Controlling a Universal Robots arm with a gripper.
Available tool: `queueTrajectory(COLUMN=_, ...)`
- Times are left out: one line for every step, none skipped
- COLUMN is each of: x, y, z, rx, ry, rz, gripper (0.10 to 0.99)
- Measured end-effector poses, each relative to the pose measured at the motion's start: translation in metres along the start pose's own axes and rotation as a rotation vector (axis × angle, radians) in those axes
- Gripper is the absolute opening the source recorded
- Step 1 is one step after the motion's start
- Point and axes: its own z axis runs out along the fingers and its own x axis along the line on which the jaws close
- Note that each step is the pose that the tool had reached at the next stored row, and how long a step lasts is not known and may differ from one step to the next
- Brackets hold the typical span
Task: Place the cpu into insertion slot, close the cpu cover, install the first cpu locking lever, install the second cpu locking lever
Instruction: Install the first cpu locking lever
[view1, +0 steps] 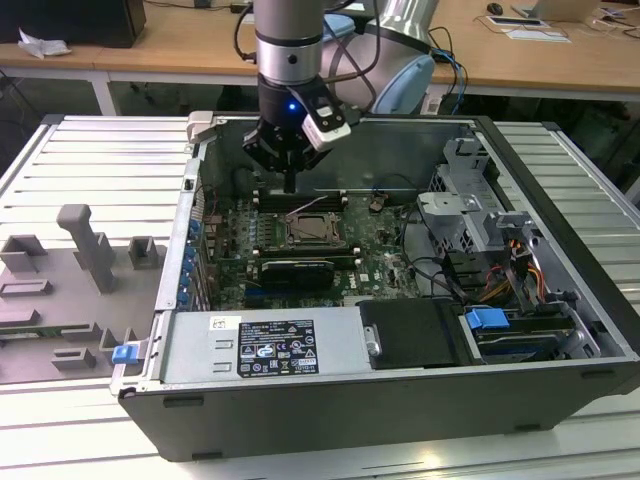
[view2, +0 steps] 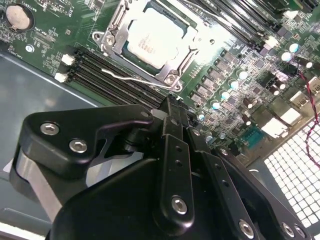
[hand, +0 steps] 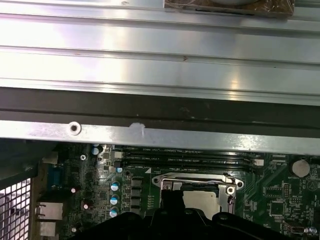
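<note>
The gripper (view2: 173, 102), fingers pressed together on nothing I can see, hangs over the memory slots (view2: 92, 70); just beyond its tips a thin wire lever (view2: 132, 77) lies along those slots, crosswise to the fingers; further on, the chip (view2: 155, 42) sits flat inside the metal cover (view2: 111, 37), down on the green board (view2: 45, 45).

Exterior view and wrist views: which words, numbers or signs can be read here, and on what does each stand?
No text can be read.
Black label on the grey metal housing: print and symbols, too small.
cpu, second wrist view: faint marks, blurred.
Green circuit board, first wrist view: white print, too small.
</note>
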Motion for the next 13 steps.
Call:
queueTrajectory(x=-0.0013, y=-0.0001, z=0.0006, rx=0.000, ry=0.0000, rz=0.000, gripper=0.106)
queueTrajectory(x=-0.0033, y=-0.0002, z=0.0013, rx=-0.002, ry=-0.0002, rz=0.000, gripper=0.106)
queueTrajectory(x=-0.0051, y=-0.0003, z=0.0017, rx=-0.007, ry=-0.0001, rz=0.000, gripper=0.106)
queueTrajectory(x=-0.0064, y=-0.0004, z=0.0019, rx=-0.018, ry=-0.0006, rz=0.001, gripper=0.106)
queueTrajectory(x=-0.0081, y=-0.0004, z=0.0024, rx=-0.045, ry=-0.0021, rz=0.003, gripper=0.106)
queueTrajectory(x=-0.0092, y=-0.0005, z=0.0036, rx=-0.062, ry=-0.0030, rz=0.003, gripper=0.106)
queueTrajectory(x=-0.0104, y=-0.0006, z=0.0057, rx=-0.066, ry=-0.0033, rz=0.003, gripper=0.106)
queueTrajectory(x=-0.0116, y=-0.0007, z=0.0082, rx=-0.067, ry=-0.0031, rz=0.003, gripper=0.106)
queueTrajectory(x=-0.0132, y=-0.0008, z=0.0104, rx=-0.067, ry=-0.0031, rz=0.004, gripper=0.106)
queueTrajectory(x=-0.0156, y=-0.0009, z=0.0132, rx=-0.067, ry=-0.0032, rz=0.004, gripper=0.106)
queueTrajectory(x=-0.0173, y=-0.0010, z=0.0150, rx=-0.067, ry=-0.0032, rz=0.005, gripper=0.106)
queueTrajectory(x=-0.0190, y=-0.0011, z=0.0166, rx=-0.067, ry=-0.0032, rz=0.005, gripper=0.106)
queueTrajectory(x=-0.0213, y=-0.0011, z=0.0186, rx=-0.067, ry=-0.0032, rz=0.005, gripper=0.106)
